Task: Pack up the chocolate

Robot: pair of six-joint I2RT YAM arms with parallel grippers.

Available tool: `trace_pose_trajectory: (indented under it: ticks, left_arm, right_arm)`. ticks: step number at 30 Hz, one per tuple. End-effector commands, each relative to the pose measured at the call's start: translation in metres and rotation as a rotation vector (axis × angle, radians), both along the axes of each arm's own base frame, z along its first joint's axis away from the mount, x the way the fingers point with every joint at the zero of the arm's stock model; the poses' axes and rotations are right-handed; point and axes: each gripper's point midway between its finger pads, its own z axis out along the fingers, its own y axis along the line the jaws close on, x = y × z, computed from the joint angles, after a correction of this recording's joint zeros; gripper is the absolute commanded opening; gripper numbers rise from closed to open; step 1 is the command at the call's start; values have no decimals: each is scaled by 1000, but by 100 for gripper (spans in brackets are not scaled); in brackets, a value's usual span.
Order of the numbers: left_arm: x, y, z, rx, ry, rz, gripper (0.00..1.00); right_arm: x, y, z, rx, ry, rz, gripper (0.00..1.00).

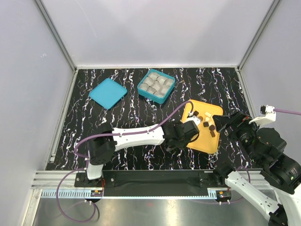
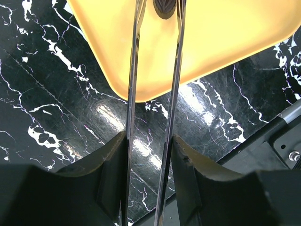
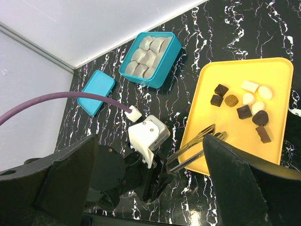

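Note:
The yellow tray point(image 1: 207, 141) lies at the right with several chocolate pieces point(image 1: 207, 125) on it, dark brown and pale cream. The right wrist view shows the tray point(image 3: 225, 136) and the pieces point(image 3: 244, 112) spread over its far half. My left gripper point(image 1: 189, 129) is shut on metal tongs point(image 3: 197, 141), whose blades point(image 2: 134, 70) reach over the tray's near-left part point(image 2: 225, 37). A dark ridged piece point(image 2: 164, 7) shows between the blades at the top edge; the tips are short of the pieces. My right gripper point(image 3: 149, 141) is open and empty, held high beside the tray's right edge point(image 1: 225, 123).
A teal box point(image 1: 156, 86) of grey paper cups stands at the back middle, its teal lid point(image 1: 107, 92) to its left. Both show in the right wrist view, box point(image 3: 150, 59) and lid point(image 3: 96, 92). A purple cable point(image 1: 174, 115) arcs over the left arm.

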Motion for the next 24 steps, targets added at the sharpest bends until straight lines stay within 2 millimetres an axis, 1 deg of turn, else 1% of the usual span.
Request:
trace_pose_trajectory:
  ticks: [1, 4, 6, 7, 11, 12, 14, 16, 19, 20, 23, 24]
  left_arm:
    - [-1, -6, 9, -26, -13, 2, 43]
    - [-1, -5, 14, -26, -13, 2, 42]
    - [0, -7, 22, -37, -16, 5, 41]
    - [-1, -5, 23, -29, -13, 6, 41]
    - [-2, -8, 42, -61, -6, 7, 40]
    - [-1, -11, 50, -81, -7, 10, 40]
    - [-1, -11, 56, -90, 2, 13, 40]
    - [1, -11, 67, -109, -1, 16, 40]
    - [9, -8, 83, -120, -14, 32, 40]
    - [16, -5, 86, -123, -16, 47, 40]
    - [26, 0, 99, -149, -14, 65, 39]
    - [36, 5, 103, -157, -19, 82, 39]
  right_arm:
    - [2, -4, 3, -8, -17, -23, 100]
    - [3, -4, 3, -10, -15, -23, 100]
    - [3, -3, 2, -11, -15, -19, 100]
    - [3, -3, 3, -7, -17, -18, 100]
    - [2, -4, 5, -4, -23, -18, 100]
    - [2, -3, 5, -3, -23, -17, 100]
    - [1, -4, 6, -2, -25, -17, 100]
    - [1, -3, 6, 1, -26, -11, 100]
    - [0, -3, 6, 6, -25, -12, 100]
    - [0, -3, 6, 7, -24, -11, 100]
    - [0, -3, 6, 8, -26, -11, 100]
    - [0, -3, 6, 9, -28, -12, 100]
